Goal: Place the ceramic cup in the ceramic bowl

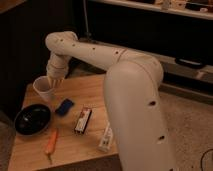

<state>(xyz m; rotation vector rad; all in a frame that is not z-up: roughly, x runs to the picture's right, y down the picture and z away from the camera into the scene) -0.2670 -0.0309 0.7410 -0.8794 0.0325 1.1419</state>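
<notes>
Just behind the bowl [31,120], the gripper [53,82] is holding the cup [43,90] (jaws clamping its rim), the carry apparently needing a short move forward and lowering.

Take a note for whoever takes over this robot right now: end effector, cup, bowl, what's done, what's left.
End effector: shut on the white cup, holding it tilted above the far left part of the table.
Bowl: black, on the table, nearer the camera than the cup; blue sponge to its right.
Done: cup is off the table.
Left: carry cup over bowl, lower, release.
</notes>
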